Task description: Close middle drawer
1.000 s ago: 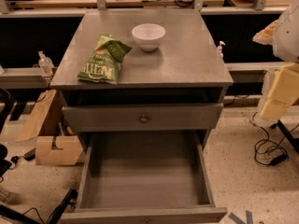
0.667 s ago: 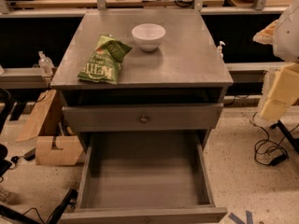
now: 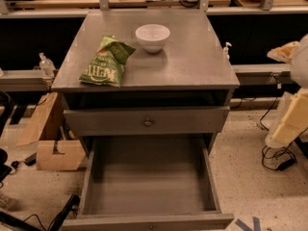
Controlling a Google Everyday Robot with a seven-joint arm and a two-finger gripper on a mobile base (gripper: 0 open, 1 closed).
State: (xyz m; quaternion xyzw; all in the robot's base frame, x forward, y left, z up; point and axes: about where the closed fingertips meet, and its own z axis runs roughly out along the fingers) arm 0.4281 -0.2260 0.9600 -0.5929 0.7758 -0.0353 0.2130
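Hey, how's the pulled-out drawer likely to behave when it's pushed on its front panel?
The drawer looks empty, so it is probably light and slides easily. Its box looks rigid and should not flex. Pulled far out, it may skew under an off-centre push; aim mid front panel. The tool is only partly in view, at right.

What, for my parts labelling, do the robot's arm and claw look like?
At the right edge, the claw shows a smooth, blocky, yellowish finger with a rounded white section above. No markings or cables on it show. The claw is only partly in view.
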